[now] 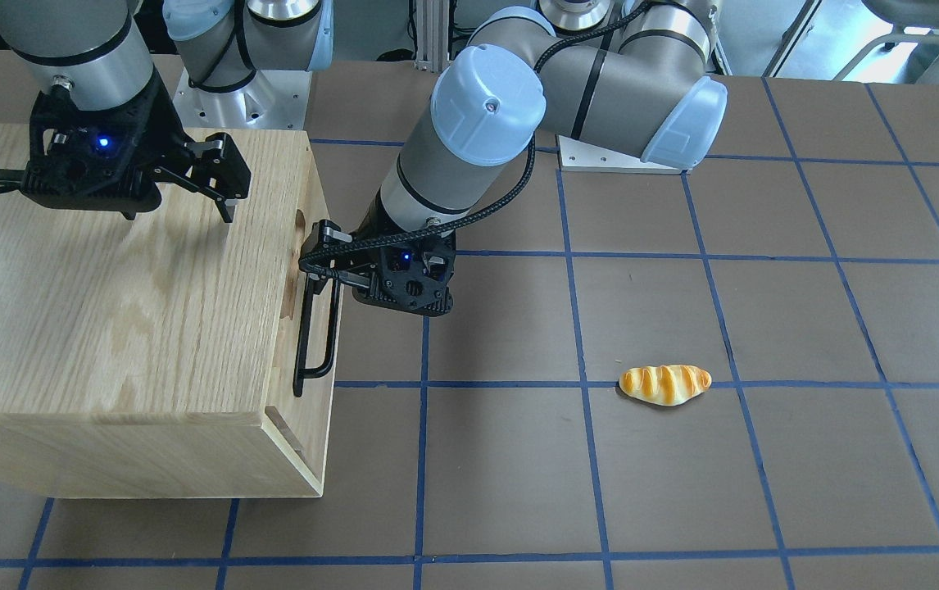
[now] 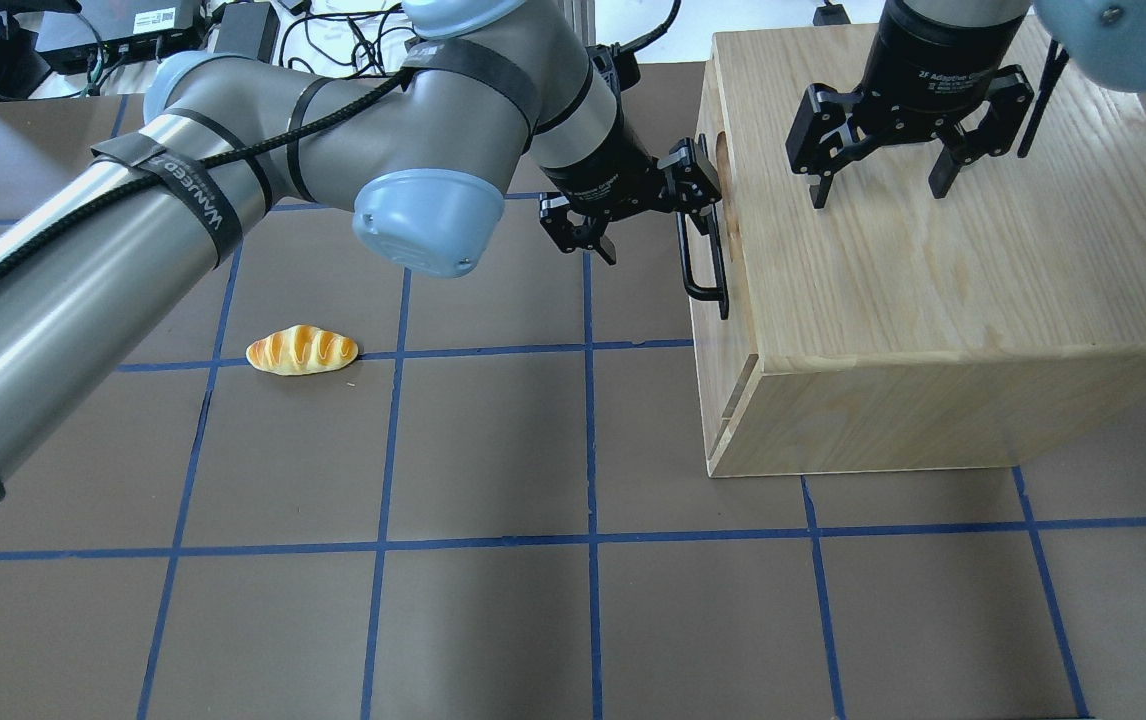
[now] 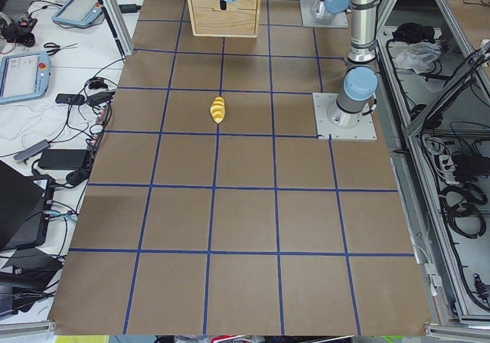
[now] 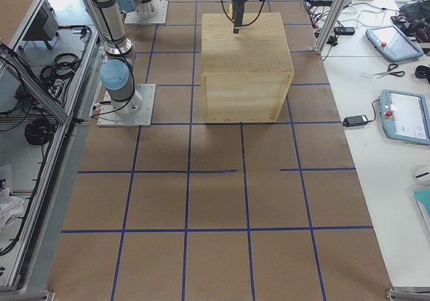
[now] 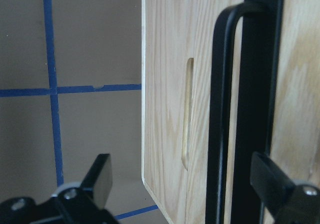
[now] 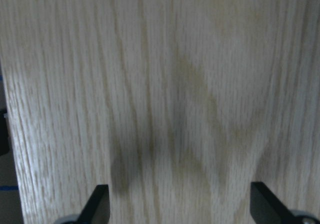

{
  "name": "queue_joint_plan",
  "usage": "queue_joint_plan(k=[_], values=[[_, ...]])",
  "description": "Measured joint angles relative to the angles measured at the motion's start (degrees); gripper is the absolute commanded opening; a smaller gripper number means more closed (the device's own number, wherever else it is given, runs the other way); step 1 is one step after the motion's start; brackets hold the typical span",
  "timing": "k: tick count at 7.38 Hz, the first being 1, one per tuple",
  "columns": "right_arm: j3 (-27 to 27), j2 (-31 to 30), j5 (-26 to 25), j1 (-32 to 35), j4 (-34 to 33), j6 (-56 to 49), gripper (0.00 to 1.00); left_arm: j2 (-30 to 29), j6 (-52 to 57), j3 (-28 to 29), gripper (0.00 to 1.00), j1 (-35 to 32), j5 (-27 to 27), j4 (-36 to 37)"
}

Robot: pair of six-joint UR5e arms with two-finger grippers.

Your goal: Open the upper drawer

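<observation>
- upper drawer (image 5: 165, 109) sits at top of wooden cabinet (image 2: 933, 300) front, looks closed
- left pincer (image 2: 638, 200) open, fingers either side of drawer's black handle (image 2: 703, 270), not clamped
- right pincer (image 2: 881, 185) open, hovering above cabinet top
- bread roll (image 2: 301, 350) on surface (image 2: 493, 600), well apart from cabinet front

Toy bread roll (image 1: 665, 384) is lying on the brown table (image 1: 805, 492), sitting across a blue tape line (image 1: 519, 383) of the grid, with its long axis along that line. Teach pendant (image 4: 405, 116) is resting screen-up on the white side bench (image 4: 396, 234). Scissors (image 4: 387, 74) are lying near it.
</observation>
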Motion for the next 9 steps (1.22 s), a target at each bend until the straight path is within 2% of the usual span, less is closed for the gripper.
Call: queue_joint_plan(k=[4, 9], values=[[0.0, 0.0, 0.0, -0.1, 0.0, 0.0, 1.0, -0.3, 1.6, -0.6, 1.0, 0.0, 1.2, 1.0], [0.0, 0.0, 0.0, 0.0, 0.0, 0.0, 1.0, 0.6, 4.8, -0.8, 1.0, 0.3, 6.8, 0.7]])
